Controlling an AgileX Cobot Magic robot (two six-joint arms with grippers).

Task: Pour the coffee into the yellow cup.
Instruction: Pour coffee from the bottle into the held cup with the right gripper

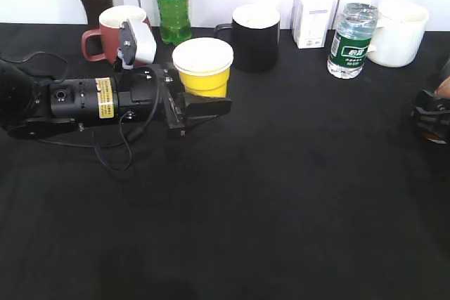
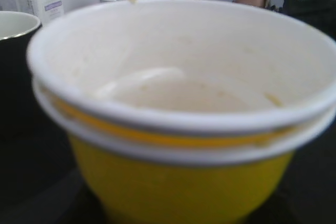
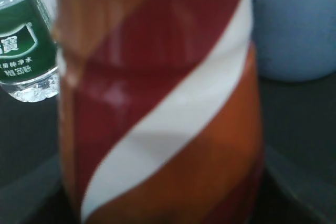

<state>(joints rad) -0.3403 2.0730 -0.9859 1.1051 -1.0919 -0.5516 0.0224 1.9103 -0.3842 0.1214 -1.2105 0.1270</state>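
The yellow cup [image 1: 202, 68] is held above the black worktop [image 1: 281, 194] by the left gripper [image 1: 200, 100] at its base, jaws apart around it. The right gripper's jaws are apart, most likely around the bottle; its camera fills with the coffee bottle [image 3: 163, 103]. A hard squeeze could crumple or tip the light cup.

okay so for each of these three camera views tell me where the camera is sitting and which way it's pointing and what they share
Exterior view: raised in front of the table, slanting down toward the back wall; shows the left arm with the left gripper at the yellow cup, and the right gripper at the right edge.
Left wrist view: on the left arm, close and level with the yellow cup's rim; no robot part is clearly visible.
Right wrist view: on the right arm, filled by a red, white and orange bottle.
Shared: the green-labelled water bottle appears in the exterior and right wrist views.
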